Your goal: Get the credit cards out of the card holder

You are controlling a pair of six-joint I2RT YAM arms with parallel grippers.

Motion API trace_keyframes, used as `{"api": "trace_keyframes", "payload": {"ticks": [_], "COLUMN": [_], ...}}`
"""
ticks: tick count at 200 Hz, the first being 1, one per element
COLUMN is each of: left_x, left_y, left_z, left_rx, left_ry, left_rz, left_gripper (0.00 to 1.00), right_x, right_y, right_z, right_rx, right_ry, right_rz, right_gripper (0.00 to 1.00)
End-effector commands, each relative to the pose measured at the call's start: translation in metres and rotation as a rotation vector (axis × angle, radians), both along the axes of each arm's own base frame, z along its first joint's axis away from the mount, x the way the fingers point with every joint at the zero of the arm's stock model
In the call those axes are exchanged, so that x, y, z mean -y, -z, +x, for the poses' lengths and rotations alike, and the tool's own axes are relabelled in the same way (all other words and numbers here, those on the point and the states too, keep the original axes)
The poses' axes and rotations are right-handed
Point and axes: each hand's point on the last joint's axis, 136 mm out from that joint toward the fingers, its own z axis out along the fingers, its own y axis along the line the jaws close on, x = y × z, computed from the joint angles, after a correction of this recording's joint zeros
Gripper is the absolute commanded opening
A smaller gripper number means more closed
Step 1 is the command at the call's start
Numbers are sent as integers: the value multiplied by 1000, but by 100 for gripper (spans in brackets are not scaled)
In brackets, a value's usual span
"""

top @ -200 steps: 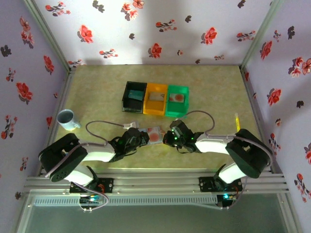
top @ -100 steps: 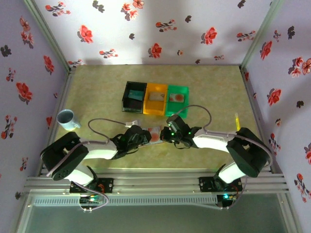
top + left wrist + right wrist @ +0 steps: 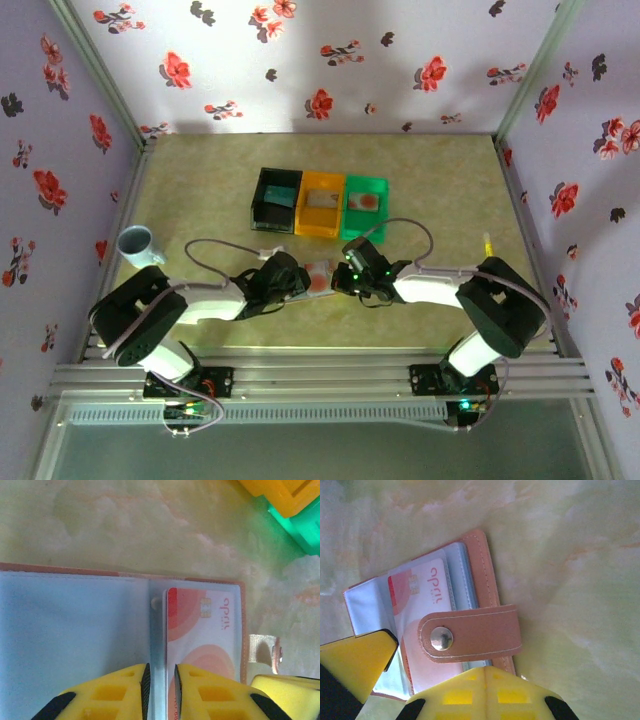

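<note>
Top view first: the holder (image 3: 316,274) lies open on the table (image 3: 440,180) near my edge, right between my two pincers. The left pincer (image 3: 296,281) is on its left side and the right pincer (image 3: 343,279) on its right, both down at it. Behind it are three bins in a touching row, black (image 3: 275,200), orange (image 3: 320,205) and green (image 3: 364,207). A mug (image 3: 137,245) sits over by the left wall, well apart from all that. Left wrist cam: the holder (image 3: 75,630) is spread flat with the blue-grey inside up, and a pale card (image 3: 200,625) with orange-red shapes is tucked in the right-hand pocket. My left pincer (image 3: 160,672) is just a narrow crack apart. The clear pocket edge by the fold runs into that crack, but I can't tell if it's actually pinched. A bit of the tab (image 3: 265,650) pokes out past the holder's right edge, and corners of the orange bin (image 3: 280,495) and green bin (image 3: 300,530) show top right. Right wrist cam: the tab (image 3: 470,632) wraps round the holder's (image 3: 480,570) edge and lies across the card (image 3: 420,595), snap (image 3: 441,638) facing up. My right pincer (image 3: 486,677) is closed up tight, tips at the holder's near edge just under the tab. I can't tell if anything's caught in it. A yellow finger (image 3: 355,665) of the left pincer hangs over the holder's left corner.
</note>
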Motion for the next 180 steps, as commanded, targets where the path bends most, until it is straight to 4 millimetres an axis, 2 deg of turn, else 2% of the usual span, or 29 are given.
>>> {"api": "trace_keyframes", "payload": {"ticks": [1, 46, 104, 142, 180], "left_x": [-2, 1, 3, 7, 11], "left_y": [5, -1, 1, -5, -2], "left_z": [2, 5, 6, 9, 10], "left_rx": [-22, -5, -9, 2, -3], "left_ry": [8, 9, 8, 13, 16], "left_rz": [44, 30, 26, 17, 11], "left_gripper": [24, 25, 25, 25, 25], "right_x": [-2, -2, -2, -2, -3], "right_y": [2, 7, 14, 14, 14], "right_z": [3, 3, 1, 1, 1], "right_rx": [6, -2, -19, -19, -20], "right_ry": [-18, -18, -14, -13, -14], "right_rz": [4, 2, 10, 14, 15], "right_gripper": [0, 0, 0, 0, 0]}}
